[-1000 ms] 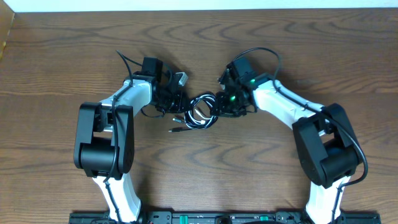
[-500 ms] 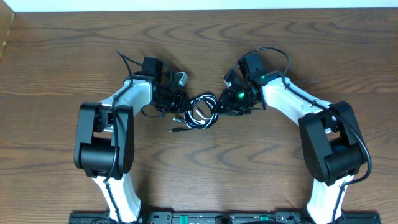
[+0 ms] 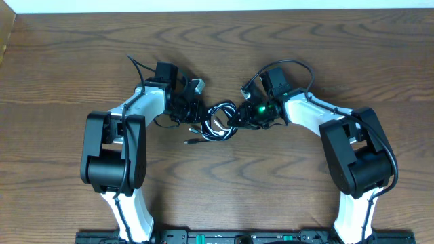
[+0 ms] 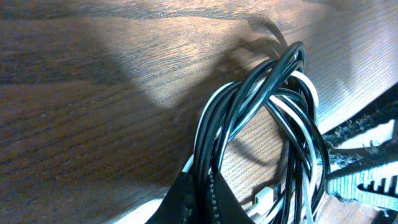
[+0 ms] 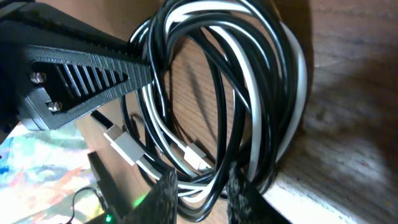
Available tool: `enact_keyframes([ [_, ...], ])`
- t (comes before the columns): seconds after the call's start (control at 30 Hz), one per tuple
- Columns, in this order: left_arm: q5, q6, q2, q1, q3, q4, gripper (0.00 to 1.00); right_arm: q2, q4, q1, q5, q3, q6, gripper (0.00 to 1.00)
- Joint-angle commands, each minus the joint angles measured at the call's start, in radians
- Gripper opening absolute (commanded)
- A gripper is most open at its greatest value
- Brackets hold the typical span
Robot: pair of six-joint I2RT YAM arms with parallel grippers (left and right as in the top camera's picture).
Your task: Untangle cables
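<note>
The cables (image 3: pixel 218 122) lie in one small messy heap in the middle of the brown wooden worktop (image 3: pixel 285 190). The heap is made of black loops and white loops, all wound through each other.

Seen from above, the left end effector (image 3: pixel 192 114) is at the 9 o'clock side of the heap. The right end effector (image 3: pixel 239 116) is at the 3 o'clock side. Both touch the heap, and the two arms reach in from the sides.

A loose black end (image 3: pixel 192 142) pokes out of the heap toward 7 o'clock and lies flat on the wood.

In the left wrist view, the two dark fingers are pressed together at 6 o'clock. A few black and white strands come up from between them, so this end effector is clamped on the cables. The loops lean up and away toward 1 o'clock.

In the right wrist view, the two dark fingers stand at 6 o'clock with black strands running between them. The fingers are close, but I cannot tell if they squeeze the strands or only sit beside them. One small white plug shows inside the loops and another just outside them, toward 8 o'clock. A ribbed finger of the other arm reaches into the loops from 9 o'clock.
</note>
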Motion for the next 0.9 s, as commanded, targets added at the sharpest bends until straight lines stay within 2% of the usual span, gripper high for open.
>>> enact_keyframes([
  [0.0,-0.063,-0.005,0.008,-0.005,-0.005,-0.005,0.08,0.008,0.043,0.005,-0.023,-0.033,0.051,0.22],
  [0.17,-0.063,-0.005,0.008,-0.005,-0.005,-0.006,0.08,0.008,0.160,0.005,-0.025,-0.094,0.105,0.20],
  [0.33,-0.063,-0.005,0.008,-0.005,-0.005,-0.006,0.08,0.008,0.359,0.005,-0.089,-0.168,0.169,0.19],
  [0.8,-0.063,-0.005,0.008,-0.005,-0.005,-0.006,0.08,0.008,0.571,0.082,-0.089,-0.211,0.171,0.18],
  [0.87,-0.063,-0.005,0.008,-0.005,-0.005,-0.006,0.08,0.008,0.629,0.093,-0.098,-0.211,0.172,0.14],
])
